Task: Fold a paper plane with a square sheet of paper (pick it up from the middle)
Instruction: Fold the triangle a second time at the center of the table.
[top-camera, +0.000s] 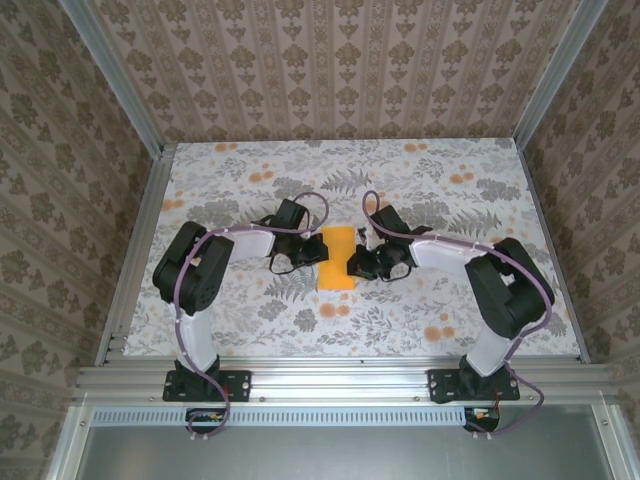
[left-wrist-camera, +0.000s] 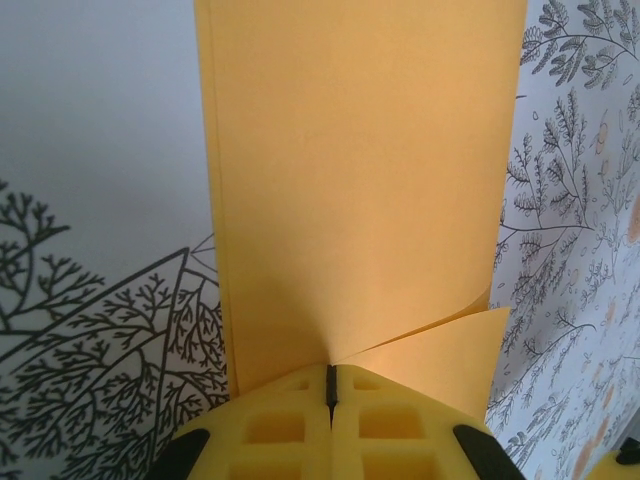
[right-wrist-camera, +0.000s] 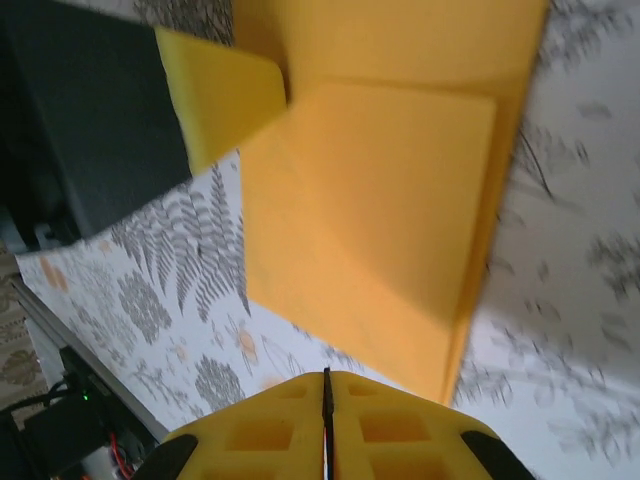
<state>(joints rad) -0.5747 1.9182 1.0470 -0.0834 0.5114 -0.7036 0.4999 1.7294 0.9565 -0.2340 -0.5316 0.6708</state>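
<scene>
The square sheet of paper (top-camera: 338, 258) is orange-yellow and folded into an upright rectangle at the middle of the table. My left gripper (top-camera: 312, 252) is at its left edge. In the left wrist view its yellow fingers (left-wrist-camera: 290, 420) are shut on the paper (left-wrist-camera: 360, 180), and two layers spread apart from the pinch point. My right gripper (top-camera: 358, 262) is at the paper's right edge. In the right wrist view it (right-wrist-camera: 326, 374) is shut with nothing in it, just short of the folded paper (right-wrist-camera: 370, 210), which lies with stacked layers. The left gripper's yellow finger (right-wrist-camera: 220, 95) touches the paper's left edge.
A grey floral tablecloth (top-camera: 420, 310) with small orange flower prints covers the table. Aluminium rails (top-camera: 340, 375) run along the front and both sides, and patterned walls close in the back and sides. Both arm bases (top-camera: 205, 385) sit at the near edge.
</scene>
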